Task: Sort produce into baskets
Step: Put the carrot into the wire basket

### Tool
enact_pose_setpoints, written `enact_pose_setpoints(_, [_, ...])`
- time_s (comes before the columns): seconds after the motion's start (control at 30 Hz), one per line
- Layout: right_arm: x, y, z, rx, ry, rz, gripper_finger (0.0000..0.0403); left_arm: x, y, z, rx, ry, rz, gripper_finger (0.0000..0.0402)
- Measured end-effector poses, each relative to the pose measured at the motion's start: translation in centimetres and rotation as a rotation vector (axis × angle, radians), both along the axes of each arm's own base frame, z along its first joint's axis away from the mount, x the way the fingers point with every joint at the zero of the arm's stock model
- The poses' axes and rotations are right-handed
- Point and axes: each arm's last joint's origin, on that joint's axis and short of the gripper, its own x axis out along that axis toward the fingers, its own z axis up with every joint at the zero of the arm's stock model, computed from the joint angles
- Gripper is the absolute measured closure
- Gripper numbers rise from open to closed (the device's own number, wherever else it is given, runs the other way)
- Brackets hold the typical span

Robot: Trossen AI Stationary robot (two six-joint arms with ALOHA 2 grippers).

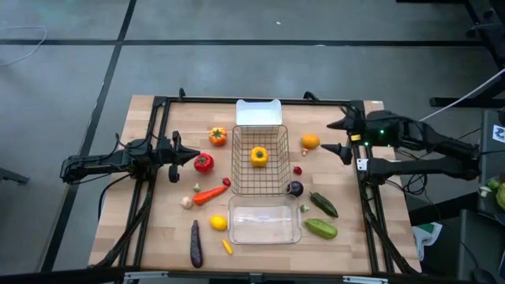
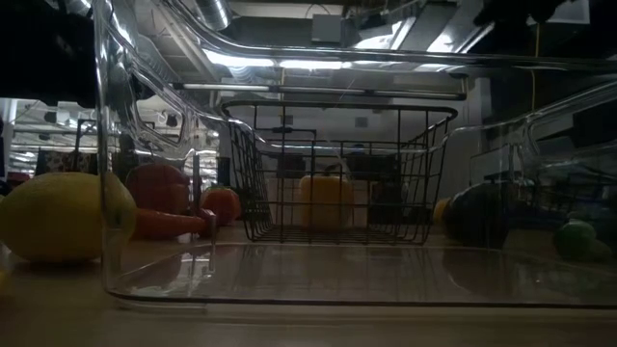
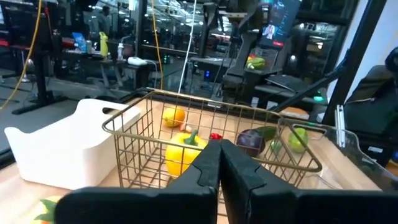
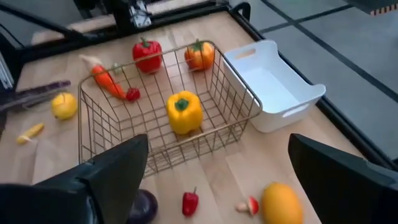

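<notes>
The left pincer (image 1: 175,154) is held closed and empty near the left edge of the surface (image 1: 158,237), just beside the red pepper (image 1: 203,163). The carrot (image 1: 210,193), the lemon (image 1: 218,223) and the long eggplant (image 1: 196,244) are laid toward the front left corner. The wire basket (image 1: 241,185) is placed at the centre, and the yellow pepper (image 1: 259,156) is contained in it. The white tray (image 1: 259,113) is set at the far edge, the clear tray (image 1: 263,221) at the front edge. The orange (image 1: 310,142) and two cucumbers (image 1: 322,217) are located right of the basket. The right pincer (image 1: 341,136) is held wide open and empty near the far right corner.
</notes>
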Motion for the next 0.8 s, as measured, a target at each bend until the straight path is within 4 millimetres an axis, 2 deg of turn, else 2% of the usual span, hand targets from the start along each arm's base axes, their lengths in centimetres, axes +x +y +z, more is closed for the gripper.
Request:
enact_pose_setpoints(0.13, [-0.2,0.0,-1.9,0.017,-0.007,-0.011,0.002,0.0,0.0,0.3,-0.087,-0.045,0.006,0.0396])
enact_pose_setpoints(0.23, [0.1,0.0,-3.3,0.022,0.02,-0.011,0.002,0.0,0.1,0.5,-0.116,-0.07,0.03,0.0377])
enact_pose_setpoints(0.47, [0.6,-0.1,-5.4,0.035,0.088,-0.012,0.002,-0.1,0.3,0.6,-0.147,-0.1,0.084,0.028])
enact_pose_setpoints(0.67, [0.6,-0.1,-5.5,0.037,0.092,-0.013,0.002,-0.1,0.3,1.3,-0.151,-0.171,0.077,0.0199])
enact_pose_setpoints(0.8, [0.6,-0.1,-5.5,0.036,0.09,-0.013,0.002,0.1,0.2,1.5,-0.15,-0.166,0.059,0.0169])
